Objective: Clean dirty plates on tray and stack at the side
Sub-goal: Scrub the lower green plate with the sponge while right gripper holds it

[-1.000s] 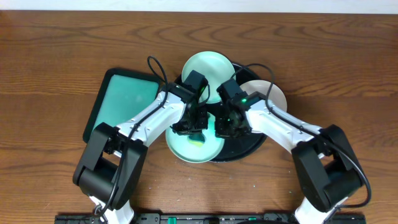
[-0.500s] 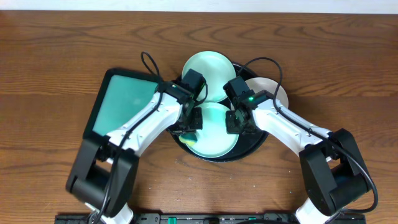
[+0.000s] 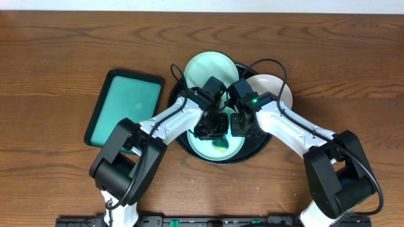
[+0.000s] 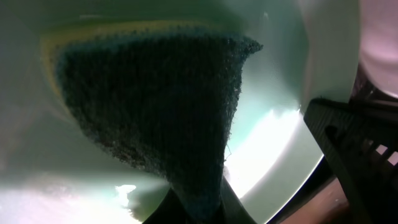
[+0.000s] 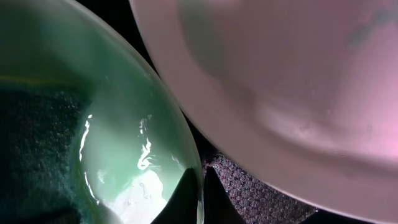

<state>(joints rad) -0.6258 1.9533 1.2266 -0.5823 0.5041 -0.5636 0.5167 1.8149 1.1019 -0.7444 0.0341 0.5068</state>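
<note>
The left gripper [image 3: 213, 129] is clamped on a sponge [image 4: 155, 112] – its dark green scouring face is turned up, away from the inside of the near plate [image 3: 203, 150], with a yellow edge showing along the top in the left wrist view. The sponge's pinched corner runs down between the fingers, and the rest fans out ahead of them across the glossy mint surface.

Just beside it, on its right, the right gripper [image 3: 238, 125] is closed on the same plate's rim; in its wrist view the thin edge passes between the two fingers. The two grippers stand close together over the plate, and from overhead they hide most of it. The black body of the right one fills the lower right corner of the left wrist view.

The near plate lies in the tray [image 3: 252, 150], on the side toward the robot. Beyond the left gripper the far plate [image 3: 211, 68] overhangs the tray's back rim. To the outer side of the right gripper, the white plate [image 3: 274, 94] sits partly on the tray – its edge is close to the near plate's, with a strip of textured black tray between them.

Right by the left arm, partly under it, a teal tray [image 3: 123, 106] lies on the wooden table [image 3: 63, 50].
</note>
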